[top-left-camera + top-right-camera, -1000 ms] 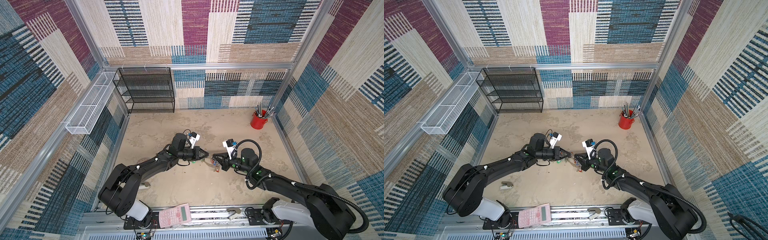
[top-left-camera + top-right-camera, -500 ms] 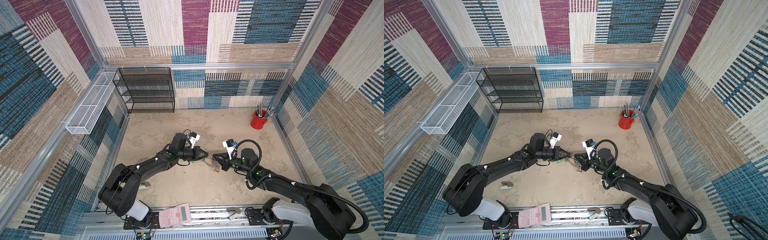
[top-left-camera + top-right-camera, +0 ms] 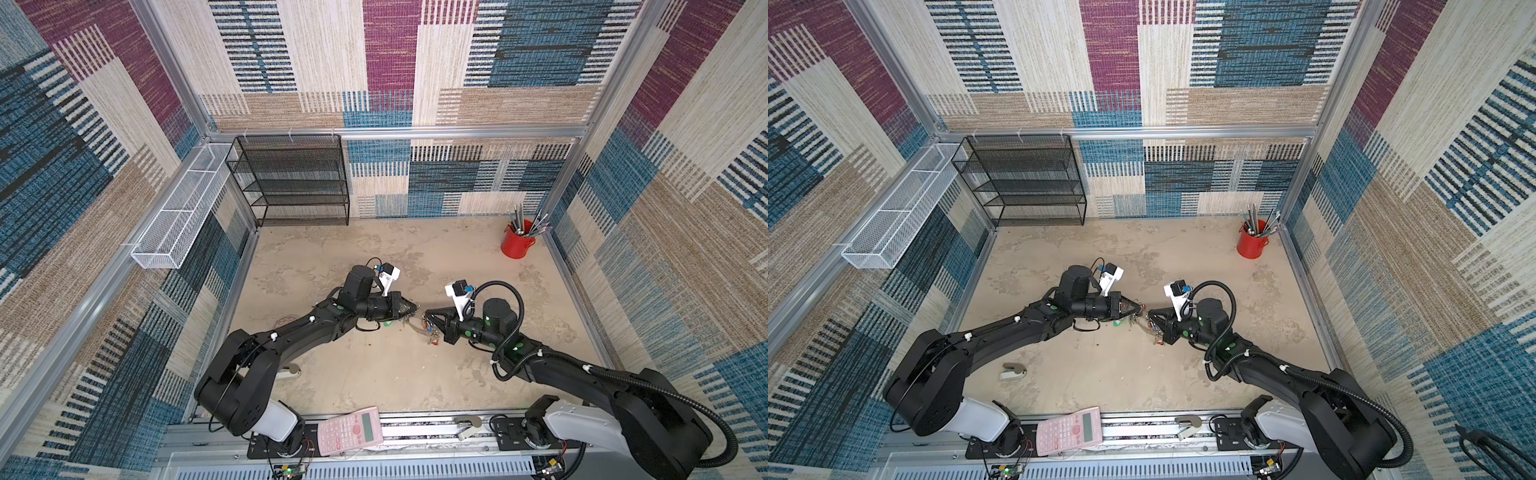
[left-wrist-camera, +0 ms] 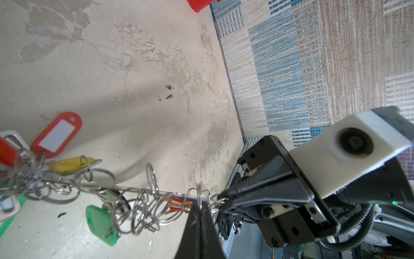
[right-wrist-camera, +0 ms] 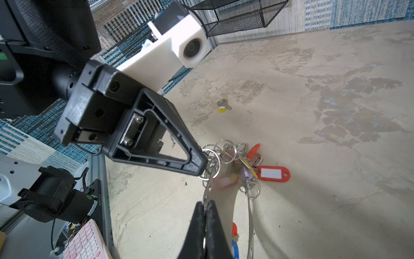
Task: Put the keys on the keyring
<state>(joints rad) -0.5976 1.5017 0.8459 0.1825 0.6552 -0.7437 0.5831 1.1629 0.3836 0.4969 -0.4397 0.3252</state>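
Observation:
The keyring (image 5: 224, 197) is a flat grey C-shaped plate hung with silver rings, a red tag (image 5: 273, 173) and a green tag (image 4: 100, 222). It is lifted at mid-table in both top views (image 3: 415, 328) (image 3: 1144, 328). My right gripper (image 5: 205, 203) is shut on the plate's edge. My left gripper (image 4: 199, 203) faces it tip to tip (image 3: 415, 308) and is shut on a small silver ring at the plate's end. The keys (image 5: 224, 106), silver with a yellow tag, lie loose on the table beyond the left gripper, touched by neither.
A red cup of pens (image 3: 517, 245) stands at the back right. A black mesh shelf (image 3: 295, 183) is against the back wall and a white wire basket (image 3: 178, 216) hangs on the left wall. A pink calculator (image 3: 349, 426) lies on the front rail, a small stapler (image 3: 1013, 370) front left.
The left gripper's jaws have drawn fully together on the small ring. Both arms and the keyring stay where they were.

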